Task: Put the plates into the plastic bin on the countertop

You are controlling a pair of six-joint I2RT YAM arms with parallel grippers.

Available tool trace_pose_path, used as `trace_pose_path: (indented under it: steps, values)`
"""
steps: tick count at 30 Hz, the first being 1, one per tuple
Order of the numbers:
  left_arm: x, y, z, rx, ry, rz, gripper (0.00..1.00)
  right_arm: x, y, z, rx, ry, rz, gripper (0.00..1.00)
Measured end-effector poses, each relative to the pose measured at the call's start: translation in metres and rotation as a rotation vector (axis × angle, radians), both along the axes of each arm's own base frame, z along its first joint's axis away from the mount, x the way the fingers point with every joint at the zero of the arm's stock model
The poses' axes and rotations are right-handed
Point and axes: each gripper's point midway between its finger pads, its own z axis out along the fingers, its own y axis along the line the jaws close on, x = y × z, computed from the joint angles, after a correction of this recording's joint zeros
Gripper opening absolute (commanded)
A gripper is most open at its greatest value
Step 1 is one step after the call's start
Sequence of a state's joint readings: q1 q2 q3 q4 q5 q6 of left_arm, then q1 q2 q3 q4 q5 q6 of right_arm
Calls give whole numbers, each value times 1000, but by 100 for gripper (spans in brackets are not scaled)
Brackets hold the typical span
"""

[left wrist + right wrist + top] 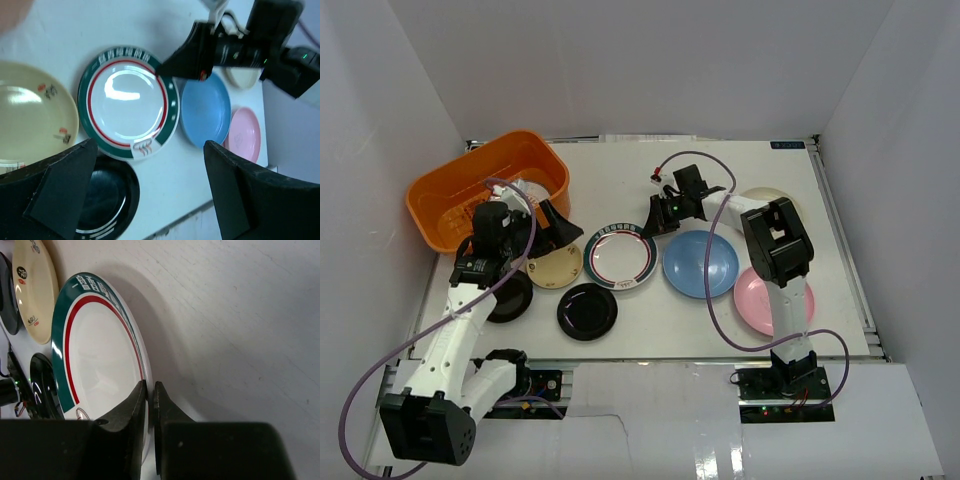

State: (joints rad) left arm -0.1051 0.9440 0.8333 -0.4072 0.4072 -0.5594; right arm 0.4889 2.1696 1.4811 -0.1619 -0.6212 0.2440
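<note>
Top view: plastic bin (432, 215) sits far-left on the countertop (620, 180). 1 patterned plate (527, 190) looks to be lying inside it. 7 plates are out on the counter. The right gripper (657, 218) is down at the far rim of the green-rimmed plate (620, 258), mid-table. The left gripper (558, 225) hangs between the bin and the cream plate (555, 266), near the bin's near corner.

Left wrist view: left fingers (60, 185) are spread wide with nothing between them, above the green-rimmed plate and a black plate (107, 200). The light blue plate (205, 112) and pink plate (245, 134) lie further right.

Right wrist view: right fingertips (137, 405) are pressed almost together, with the green-rimmed plate's rim pinched in the slit, 1 finger inside the lip and 1 outside. The plate looks flat on the counter, not lifted.

My read: this is the grasp step on plate 2 of 8. The next move calls for tipping the rim up, lifting clear of the neighbours and carrying left to the bin. That's a long reach for the right arm, with the left arm in the path, so a handover may be needed. An edge pinch on a glossy plate could slip.
</note>
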Motion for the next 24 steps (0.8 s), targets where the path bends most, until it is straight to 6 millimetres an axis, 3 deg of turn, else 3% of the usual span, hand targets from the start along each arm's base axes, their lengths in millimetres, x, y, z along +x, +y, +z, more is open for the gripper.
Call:
trace_pose_path:
  steps: [3,6,12,17,19,24]
  values:
    - [-20,-2,-23,12,63,-31,98,2,0,7,17,10,-20,8]
    - [-28,-2,-30,18,81,-42,97,5,-1,23,24,-11,-47,8]
    - [-31,-4,-41,0,91,-43,94,16,-20,95,69,-171,-128,8]
    - [-25,-13,-52,-51,117,-62,89,5,-34,144,164,-264,-156,8]
    - [-21,-17,-57,-70,131,-67,87,-5,-34,148,197,-259,-148,8]
    - [-8,-32,-64,-135,140,-87,66,-35,-29,133,279,-156,-108,8]
